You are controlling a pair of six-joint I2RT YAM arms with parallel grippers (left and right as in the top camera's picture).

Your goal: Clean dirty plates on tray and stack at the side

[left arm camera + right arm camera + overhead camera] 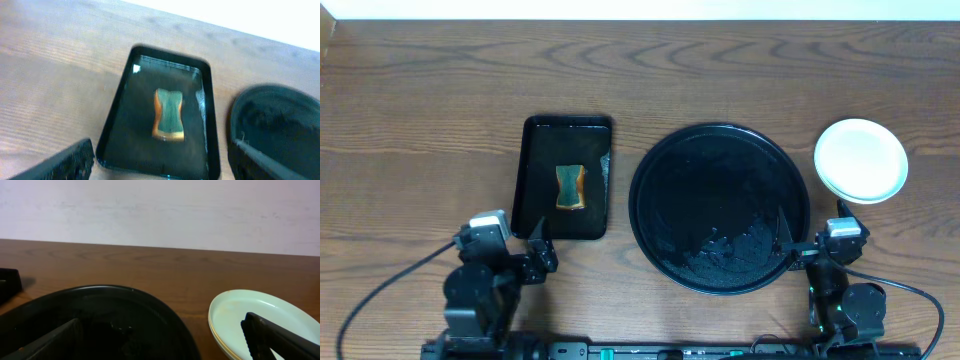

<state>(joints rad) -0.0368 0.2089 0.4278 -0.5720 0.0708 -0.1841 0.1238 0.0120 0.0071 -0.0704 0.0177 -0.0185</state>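
1. While both arms are raised at the near table edge, the tray [650, 160] holds no plate. Only faint glints show on its near floor, and I cannot tell what they are.
2. The plates [861, 160] are stacked on the table just right of the tray, apart from its rim. The top one is mint and looks clean, and a yellowish edge shows beneath it in the right wrist view.
3. Right gripper [790, 248]: jaws apart, nothing between them, over the tray's near-right rim. The stack lies ahead and to its right, so this arm is the nearer one.
4. Left gripper [538, 250]: jaws apart, empty, facing the sponge [570, 187] in the rectangular tray [535, 150].
5. Judgement: task looks complete.
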